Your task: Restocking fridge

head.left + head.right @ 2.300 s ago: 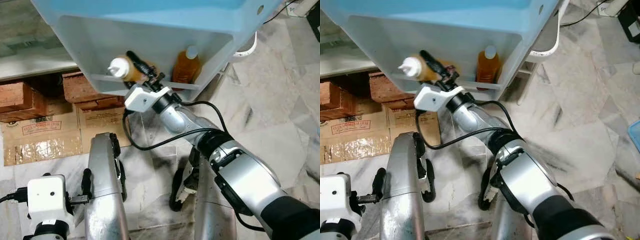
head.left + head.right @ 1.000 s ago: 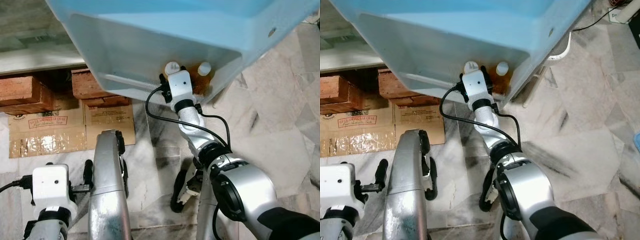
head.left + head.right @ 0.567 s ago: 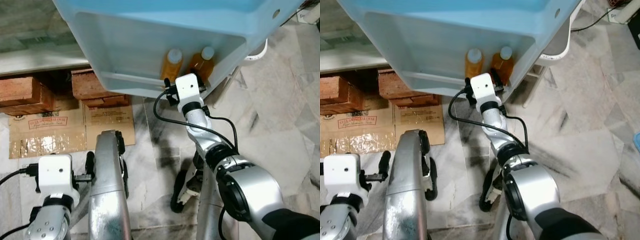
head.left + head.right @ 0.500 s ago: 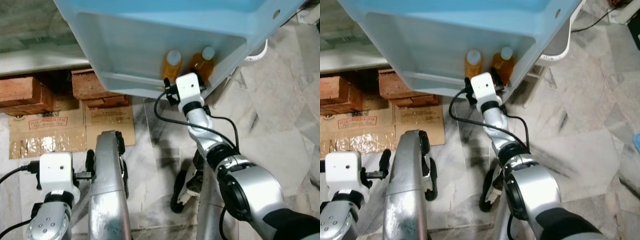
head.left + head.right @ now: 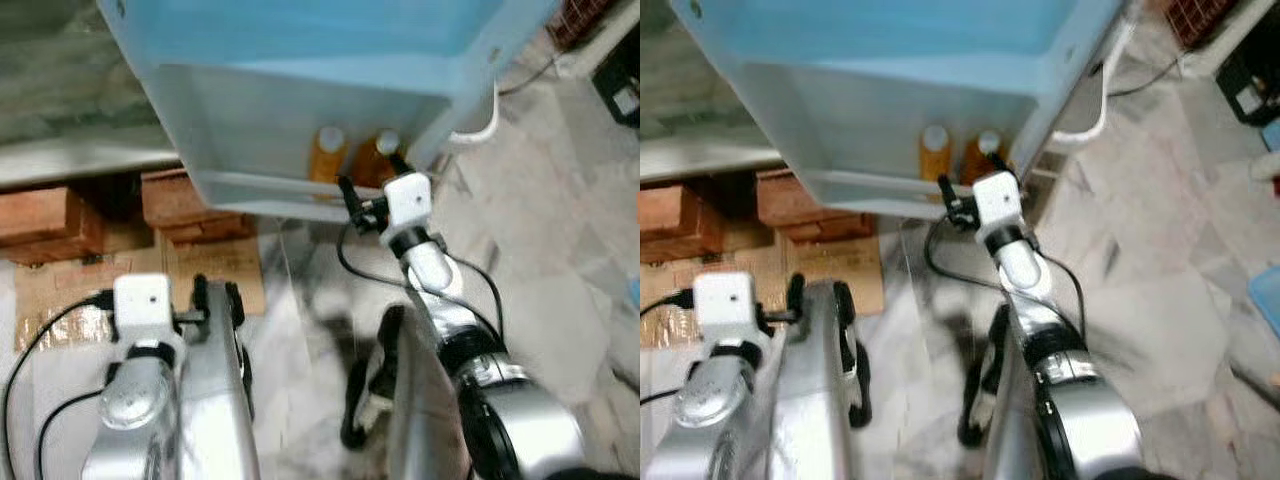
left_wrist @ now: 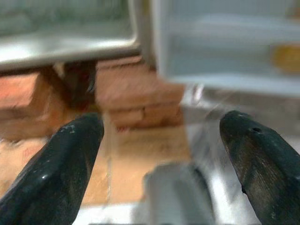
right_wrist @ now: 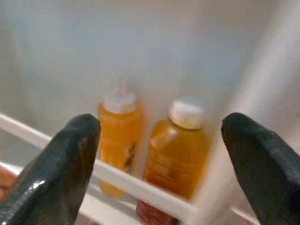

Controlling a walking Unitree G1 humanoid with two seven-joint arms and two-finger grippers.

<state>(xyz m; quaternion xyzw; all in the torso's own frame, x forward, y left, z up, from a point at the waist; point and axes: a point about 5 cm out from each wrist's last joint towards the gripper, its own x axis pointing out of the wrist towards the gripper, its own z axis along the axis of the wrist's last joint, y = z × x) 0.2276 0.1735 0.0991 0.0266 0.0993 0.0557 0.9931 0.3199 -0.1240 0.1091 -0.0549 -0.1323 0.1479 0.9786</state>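
Down at the far left, red bricks (image 5: 40,215) sit under a grey ledge, with flattened cardboard (image 5: 215,265) lying on the marble floor (image 5: 560,290) in front of them. The left end effector (image 6: 159,154) hangs low beside the robot's silver body, its two black fingers (image 6: 70,154) spread well apart with nothing between them; through its wrist camera the bricks and cardboard show, blurred.

Further right, the light blue fridge door (image 5: 300,60) stands open, and its white door shelf (image 5: 260,185) carries two bottles behind a white rail. An orange squeeze bottle (image 7: 119,140) with a white nozzle cap stands upright, and just beside it, nearer the door's end wall, stands an amber juice bottle (image 7: 180,150) with a white screw cap. Both are upright and close together; whether they touch cannot be told.

The right end effector (image 7: 159,154) is raised to the shelf, just in front of the rail, its fingers (image 7: 262,164) set wide apart and holding nothing, the two bottles framed between them.
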